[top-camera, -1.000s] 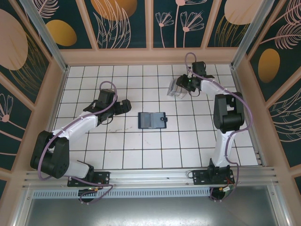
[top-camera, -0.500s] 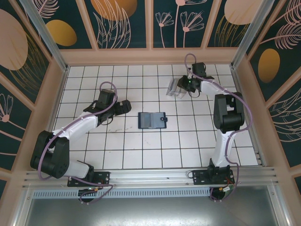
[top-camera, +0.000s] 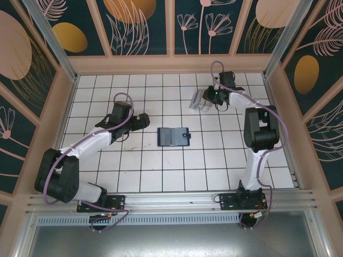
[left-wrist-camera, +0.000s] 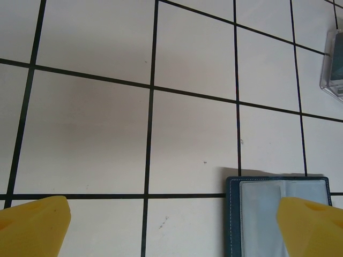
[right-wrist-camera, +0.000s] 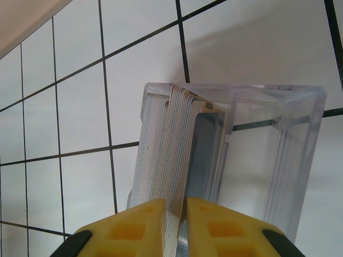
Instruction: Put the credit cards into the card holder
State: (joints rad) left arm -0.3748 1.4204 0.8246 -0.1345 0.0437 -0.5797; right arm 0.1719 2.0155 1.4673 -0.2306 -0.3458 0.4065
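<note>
Over the last second the right gripper [top-camera: 210,97] barely shifts at the far right of the table [top-camera: 161,171], but its jaws draw in. In the right wrist view the right gripper [right-wrist-camera: 183,206] now has its jaws nearly together, leaving only a thin slit. They pinch the near edge of the credit cards [right-wrist-camera: 166,155] standing in the clear tray [right-wrist-camera: 278,150]. Whether they grip 1 card or several, I cannot tell. I read this as the pickup being made: the lift out of the tray and the carry to the holder are not yet done.

The left gripper [top-camera: 143,121] is unchanged. It hovers just left of the card holder [top-camera: 174,136] with its jaws spread wide and holding nothing. The left wrist view shows the left gripper [left-wrist-camera: 174,225] over bare tiles, with a corner of the card holder [left-wrist-camera: 268,214] beside 1 fingertip.

The cards stand on edge in a packed stack that leans a little. Their thin edges face up and run straight away from the right jaws, so their long axis appears to follow the jaws' line of reach. The clear tray [top-camera: 199,99] sits well apart from the holder. The holder lies open and flat at mid-table, pale inside up, with its long axis running left to right.
</note>
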